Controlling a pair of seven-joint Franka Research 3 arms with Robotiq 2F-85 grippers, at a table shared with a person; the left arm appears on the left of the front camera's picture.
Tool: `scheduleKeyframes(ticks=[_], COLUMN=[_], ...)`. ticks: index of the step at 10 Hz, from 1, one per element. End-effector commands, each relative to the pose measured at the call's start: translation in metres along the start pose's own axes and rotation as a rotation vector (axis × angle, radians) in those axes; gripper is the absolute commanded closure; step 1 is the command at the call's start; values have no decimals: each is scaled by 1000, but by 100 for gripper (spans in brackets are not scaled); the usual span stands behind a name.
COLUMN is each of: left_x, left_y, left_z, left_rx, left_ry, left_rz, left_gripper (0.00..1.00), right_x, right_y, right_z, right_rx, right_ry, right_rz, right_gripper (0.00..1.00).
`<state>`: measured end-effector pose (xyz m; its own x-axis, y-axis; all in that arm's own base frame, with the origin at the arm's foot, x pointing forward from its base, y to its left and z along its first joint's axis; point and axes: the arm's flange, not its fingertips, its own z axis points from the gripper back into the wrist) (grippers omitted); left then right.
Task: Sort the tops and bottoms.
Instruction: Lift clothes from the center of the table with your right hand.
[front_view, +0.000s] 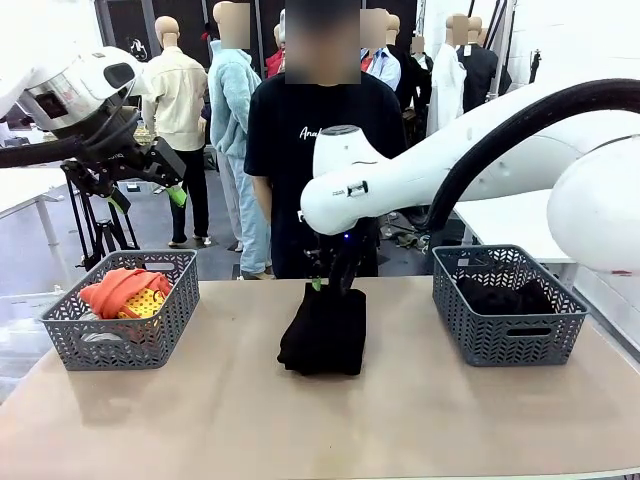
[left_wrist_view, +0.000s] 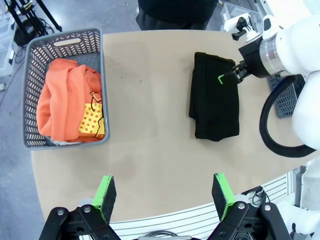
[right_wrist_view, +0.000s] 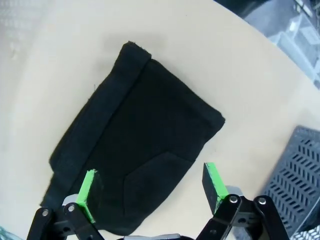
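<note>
The room was a busy workshop, with a tripod on the floor and a person in a black T-shirt standing at the far edge of a pale tan table. I took the folded black bottoms lying in the middle of that table as my marker for everything else.

To the robot's left of the bundle, well apart from it, stood a grey basket that already held the orange top, its yellow printed patch showing, with something pale just visible under it in the left wrist view. To the robot's right of the bundle, about as far off, stood a second grey basket with dark cloth in it, most likely another pair of bottoms. So the sorting looked largely done to me; the bundle in the middle was the one piece I could see left on the table, and it presumably belonged in the right-hand basket.

The right gripper hung directly over the far end of the bundle, its green pads spread apart and nothing between them; I couldn't tell whether they touched the cloth. The left gripper was up high, well to the left of the bundle and above the table's near side, jaws wide and empty too.

The tabletop around the bundle was bare and smooth.
</note>
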<state>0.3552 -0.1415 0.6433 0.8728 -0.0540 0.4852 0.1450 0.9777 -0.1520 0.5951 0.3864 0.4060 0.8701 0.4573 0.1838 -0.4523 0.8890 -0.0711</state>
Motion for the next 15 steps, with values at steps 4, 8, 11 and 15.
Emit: scheduleKeyframes(ticks=[4,8,11,15], left_x=[0,0,0,0], left_y=[3,3,3,3], left_z=[2,2,2,2], left_rx=[-5,-5,-5,-5], left_ry=[-1,-1,-1,-1], left_rz=[-2,-2,-2,-2], left_gripper=[0,0,0,0], right_x=[0,-19,-24,-41], right_y=[0,29,31,15], right_z=[1,-2,-9,-24], right_rx=[1,-171,-375,-49], right_ry=[0,-81,-35,71], right_rz=[10,-332,-545,-617], right_gripper=[0,0,0,0])
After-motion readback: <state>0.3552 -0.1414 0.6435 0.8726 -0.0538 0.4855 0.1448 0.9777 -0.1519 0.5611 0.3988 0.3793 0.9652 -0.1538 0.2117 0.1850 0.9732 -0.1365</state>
